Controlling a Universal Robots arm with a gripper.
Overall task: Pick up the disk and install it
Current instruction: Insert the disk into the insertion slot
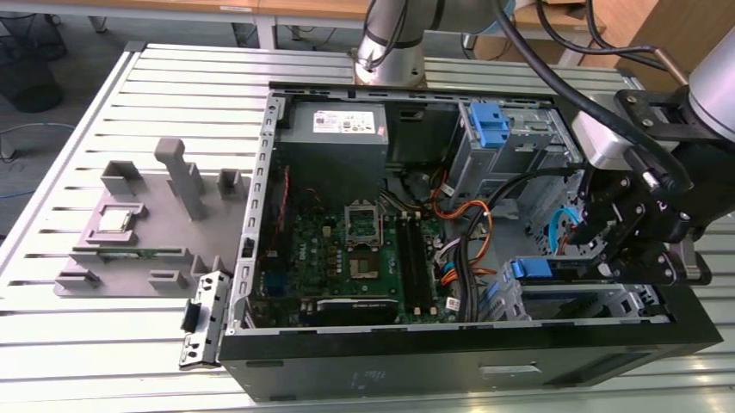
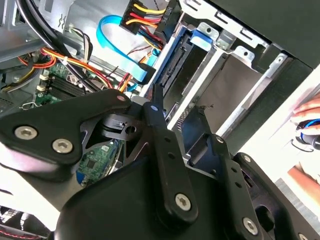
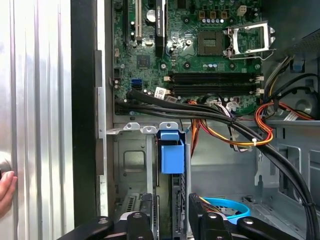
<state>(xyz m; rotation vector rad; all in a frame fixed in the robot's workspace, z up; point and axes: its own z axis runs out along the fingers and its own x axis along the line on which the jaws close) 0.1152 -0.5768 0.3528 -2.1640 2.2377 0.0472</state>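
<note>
– In the cage (image 3: pixel 131 162) at the corner of the computer case (image 1: pixel 460 348), is that the disk already?
– Yes, I see the disk (image 3: pixel 172 159) sitting in the cage slot, with my gripper (image 1: pixel 611 251) right over it. By my reading the pick-up is done and the disk is in its bay.
– Fully home?
– That I can't confirm. I'd judge it most of the way in, but whether it has latched is hidden from me. Nor can I tell whether the gripper is clamped on it or free of it.
– Which way does it lie?
– It stands on its thin edge, with its flat faces upright against the cage walls. Its long axis runs from the motherboard (image 3: pixel 150 60) side toward the case's end wall, so it crosses the exterior view from left to right. The end with the blue tab points at the motherboard
</note>
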